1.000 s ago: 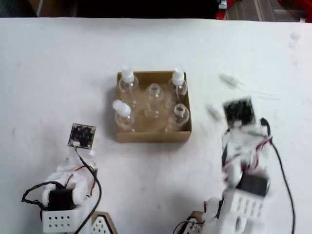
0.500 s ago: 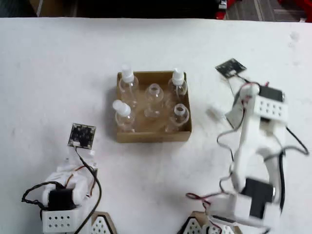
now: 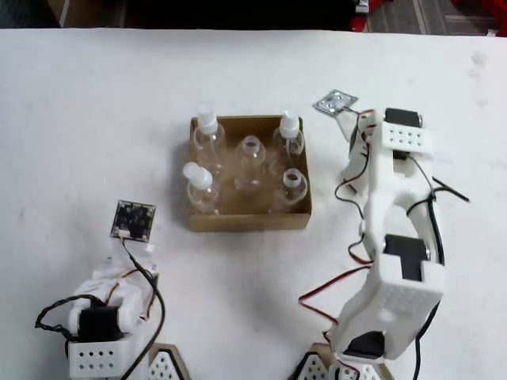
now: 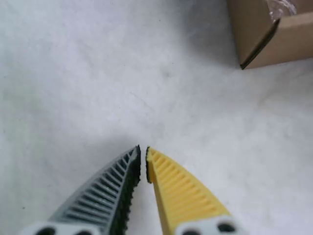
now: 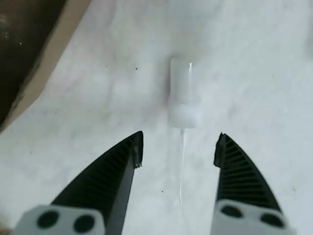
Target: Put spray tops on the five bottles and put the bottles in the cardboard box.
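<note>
**Desk:** What do you have on screen, biggest first?

**Operator:** I see the white table (image 3: 95,95). My right arm (image 3: 392,229) stretches from the near edge toward the far edge, on the right side. My left arm (image 3: 107,317) sits folded up at the near left corner.

**Desk:** And the box?

**Operator:** The cardboard box (image 3: 245,220) stands around the middle of the table with all five bottles upright inside. The back-left bottle (image 3: 207,134), back-right bottle (image 3: 289,134) and front-left bottle (image 3: 198,186) wear white spray tops. The back-middle bottle (image 3: 250,150) and front-right bottle (image 3: 292,186) are open-necked.

**Desk:** Any loose tops?

**Operator:** I have one spray top (image 5: 182,98) lying flat on the table, just beside the box's right wall. Its long axis lines up with my right gripper's reach. The head points away from the wrist, and the thin tube (image 5: 181,166) trails back into the gap between the fingers.

**Desk:** Jaws?

**Operator:** On the right gripper (image 5: 178,142) they are spread wide, one on either side of the tube, touching nothing. On the left gripper (image 4: 143,149) they are pressed together at the tips, holding nothing, over bare table near a box corner.
</note>
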Tool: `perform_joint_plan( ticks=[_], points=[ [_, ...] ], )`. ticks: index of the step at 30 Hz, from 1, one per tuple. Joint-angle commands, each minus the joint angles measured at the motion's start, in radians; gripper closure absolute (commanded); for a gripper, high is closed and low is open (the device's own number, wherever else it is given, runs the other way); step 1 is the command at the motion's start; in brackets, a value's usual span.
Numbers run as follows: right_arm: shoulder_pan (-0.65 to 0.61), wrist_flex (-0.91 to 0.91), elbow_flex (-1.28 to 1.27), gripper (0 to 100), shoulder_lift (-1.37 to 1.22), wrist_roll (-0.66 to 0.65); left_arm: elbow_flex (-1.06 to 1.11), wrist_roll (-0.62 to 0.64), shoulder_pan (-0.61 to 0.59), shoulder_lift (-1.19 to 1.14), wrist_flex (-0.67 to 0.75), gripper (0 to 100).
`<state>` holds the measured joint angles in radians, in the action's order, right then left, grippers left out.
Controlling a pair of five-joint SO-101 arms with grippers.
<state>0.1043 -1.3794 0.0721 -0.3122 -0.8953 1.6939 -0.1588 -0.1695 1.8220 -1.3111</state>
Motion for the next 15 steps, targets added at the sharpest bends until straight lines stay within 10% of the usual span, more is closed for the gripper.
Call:
perform_joint_plan(
  ticks=[1, 15],
  points=[
    [-0.025, -0.008, 0.072, 78.6, -0.028, -0.015, -0.002, -0.006, 0.013, 0.008, 0.023, 97],
    [-0.030, 0.005, 0.176, 78.6, -0.199, -0.008, -0.002, -0.006, 0.013, 0.008, 0.023, 97]
  ],
)
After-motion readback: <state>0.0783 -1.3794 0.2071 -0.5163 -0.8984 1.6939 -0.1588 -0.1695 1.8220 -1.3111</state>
